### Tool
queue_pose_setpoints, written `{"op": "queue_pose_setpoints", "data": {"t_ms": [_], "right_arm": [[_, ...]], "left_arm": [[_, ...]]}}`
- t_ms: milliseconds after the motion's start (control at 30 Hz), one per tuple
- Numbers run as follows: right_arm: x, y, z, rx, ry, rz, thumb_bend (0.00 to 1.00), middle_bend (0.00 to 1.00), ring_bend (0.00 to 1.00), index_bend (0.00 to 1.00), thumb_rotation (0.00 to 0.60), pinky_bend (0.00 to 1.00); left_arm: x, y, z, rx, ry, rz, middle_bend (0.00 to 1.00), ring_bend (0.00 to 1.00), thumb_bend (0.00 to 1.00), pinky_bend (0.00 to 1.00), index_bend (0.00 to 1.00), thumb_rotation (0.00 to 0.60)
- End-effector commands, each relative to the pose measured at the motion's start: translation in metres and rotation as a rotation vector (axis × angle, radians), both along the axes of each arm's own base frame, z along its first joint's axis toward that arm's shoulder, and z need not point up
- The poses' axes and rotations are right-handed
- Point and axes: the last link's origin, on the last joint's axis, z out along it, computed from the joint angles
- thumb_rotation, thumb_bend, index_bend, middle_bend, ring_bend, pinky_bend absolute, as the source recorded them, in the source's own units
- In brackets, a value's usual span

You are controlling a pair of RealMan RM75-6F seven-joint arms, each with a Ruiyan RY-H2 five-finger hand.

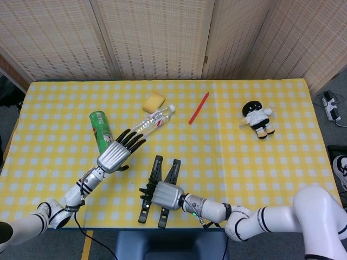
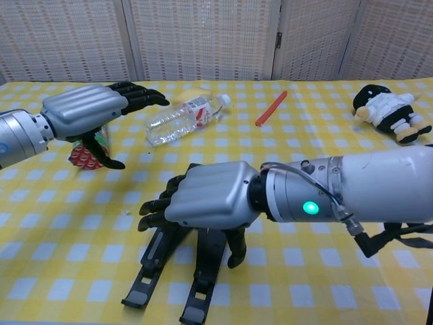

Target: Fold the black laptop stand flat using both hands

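Yellow-checked tablecloth (image 1: 260, 173) is covering the whole bench, w/ woven screens standing behind. Going L to R: green can (image 1: 100, 131) is lying on its side at the far L, partly hidden by the left hand (image 1: 115, 154), which is hovering above the cloth w/ fingers (image 2: 139, 96) spread & extended, holding nothing, well off the stand. Nxt, clear bottle (image 1: 152, 120) is lying on its side w/ a yellow sponge (image 1: 153, 101) just behind it. Black laptop stand (image 1: 158, 190) is lying at the near edge, centre-L; its two legs are running almost parallel, close together, far ends converging. Right hand (image 1: 164, 195) is sitting palm-down over the stand's middle, fingers (image 2: 157, 205) curled loosely fwd & apart; chest view is showing the thumb hanging down just outside the R leg, so it is not gripping. Further R, red pen (image 1: 198, 108) is lying diagonal, & plush doll (image 1: 258, 118) is lying nr the R side, both well apart from the work. Judgement: stand is looking nearly collapsed, so task is prob. in its closing step, pressing legs fully flat/together. Nxt move is calling for the left hand coming back onto the L leg to brace, while the R is squeezing the legs shut w/o skidding the stand off the near edge.
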Motion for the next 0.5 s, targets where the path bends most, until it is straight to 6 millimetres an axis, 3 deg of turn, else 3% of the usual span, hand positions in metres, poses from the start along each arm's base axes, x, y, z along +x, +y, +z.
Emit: {"op": "queue_pose_setpoints", "data": {"t_ms": [33, 500], "right_arm": [[-0.001, 0.0004, -0.0054, 0.002, 0.014, 0.008, 0.0, 0.03, 0.09, 0.0, 0.6, 0.06], [-0.0001, -0.0077, -0.0145, 0.017, 0.054, -0.001, 0.0, 0.07, 0.09, 0.0, 0.6, 0.06]], "left_arm": [[-0.0027, -0.0004, 0.0002, 0.0, 0.003, 0.005, 0.07, 0.02, 0.1, 0.0, 0.03, 0.6], [-0.0098, 0.0001, 0.0009, 0.001, 0.004, 0.026, 0.07, 0.01, 0.1, 0.0, 0.03, 0.6]]}}
